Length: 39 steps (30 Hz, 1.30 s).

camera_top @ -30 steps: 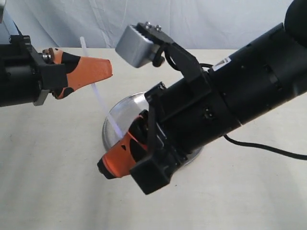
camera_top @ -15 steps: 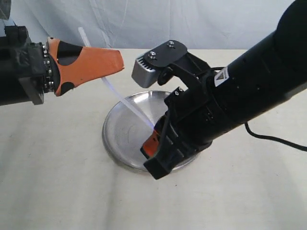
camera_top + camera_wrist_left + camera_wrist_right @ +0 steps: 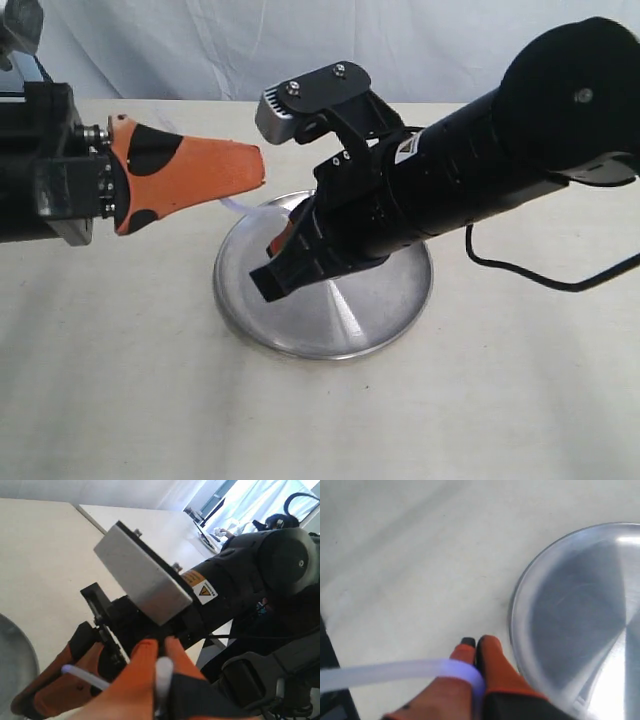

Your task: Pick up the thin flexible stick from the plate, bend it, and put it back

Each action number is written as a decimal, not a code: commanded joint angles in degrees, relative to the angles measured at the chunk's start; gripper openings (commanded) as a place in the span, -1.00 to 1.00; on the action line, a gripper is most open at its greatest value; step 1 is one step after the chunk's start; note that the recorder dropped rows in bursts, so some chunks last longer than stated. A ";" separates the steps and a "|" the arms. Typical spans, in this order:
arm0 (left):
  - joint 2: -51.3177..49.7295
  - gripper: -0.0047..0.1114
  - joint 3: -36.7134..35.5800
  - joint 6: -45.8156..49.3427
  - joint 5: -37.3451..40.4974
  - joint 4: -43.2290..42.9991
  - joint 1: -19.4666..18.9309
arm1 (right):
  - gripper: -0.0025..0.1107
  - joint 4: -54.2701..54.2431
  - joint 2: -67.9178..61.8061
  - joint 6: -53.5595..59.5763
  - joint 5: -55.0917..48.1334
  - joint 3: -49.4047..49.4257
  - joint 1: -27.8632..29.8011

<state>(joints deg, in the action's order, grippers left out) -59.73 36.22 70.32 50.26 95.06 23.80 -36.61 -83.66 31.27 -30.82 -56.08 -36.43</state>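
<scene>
Stick (image 3: 395, 672) mostly hidden between left fingers (image 3: 200, 175) and right fingers (image 3: 283, 236); plate (image 3: 330, 325) partly covered.

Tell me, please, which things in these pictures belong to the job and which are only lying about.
Belonging to the job:
- thin flexible stick, gripped at both ends
- plate, nothing lying in it
- left gripper and right gripper, both shut on the stick

Only lying about:
- black cable on the table
- white cloth behind the table
</scene>
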 commanded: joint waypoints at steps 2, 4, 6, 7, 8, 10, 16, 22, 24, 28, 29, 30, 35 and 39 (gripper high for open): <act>0.54 -0.92 0.10 -1.08 -3.28 -4.38 0.45 | -0.97 -0.08 3.77 -1.27 0.27 -0.25 0.45; 0.54 -0.92 0.10 -0.96 -5.01 -4.26 0.45 | -0.97 -0.08 5.49 -1.27 -4.17 -0.25 0.45; 0.54 -0.92 0.10 -0.74 -5.78 -3.20 0.45 | -0.97 -0.34 6.41 -1.27 -8.54 -0.25 0.45; 0.54 -0.92 0.10 -0.74 -7.06 -1.74 0.45 | -0.97 -1.00 6.55 -0.99 -11.62 -0.25 0.45; 0.54 -0.92 0.10 -0.64 -7.62 -1.11 0.45 | -0.97 -1.45 6.55 -0.26 -13.77 -0.25 0.45; 0.54 -0.92 0.10 1.97 -10.73 2.01 0.45 | -0.97 -6.65 6.55 6.02 -22.85 -0.25 0.45; 0.54 -0.92 0.10 5.69 -12.96 0.18 0.45 | -0.97 -24.90 8.33 20.02 -27.53 -0.25 0.45; 0.54 -0.92 0.10 5.37 -13.08 -9.37 0.45 | -0.97 -26.64 14.06 20.69 -20.92 -0.25 0.45; 0.54 -0.92 0.10 5.37 -13.08 -9.55 0.45 | -0.97 -25.86 15.34 20.69 -19.53 -0.25 0.45; 0.54 -0.92 0.10 5.24 -12.50 -9.89 0.45 | -0.97 -20.27 17.49 15.36 -15.57 -0.25 0.45; 0.54 -0.92 0.10 5.24 -12.17 -9.89 0.45 | -0.97 -17.60 17.97 12.85 -14.74 -0.25 0.45; 0.54 -0.92 0.10 5.13 -11.35 -9.89 0.45 | -0.97 -14.66 18.36 10.16 -13.93 -0.25 0.45; 0.54 -0.92 0.10 5.13 -6.90 -7.42 0.45 | -0.97 -2.23 18.76 -0.78 -13.01 -0.25 0.45; 0.65 -0.92 0.10 5.26 -1.56 -3.22 0.45 | -0.97 2.78 18.65 -4.53 -12.71 -0.25 0.45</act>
<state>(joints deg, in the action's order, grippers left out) -59.18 36.71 75.03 42.20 90.01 24.03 -36.59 -65.48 29.61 -46.76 -55.76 -35.85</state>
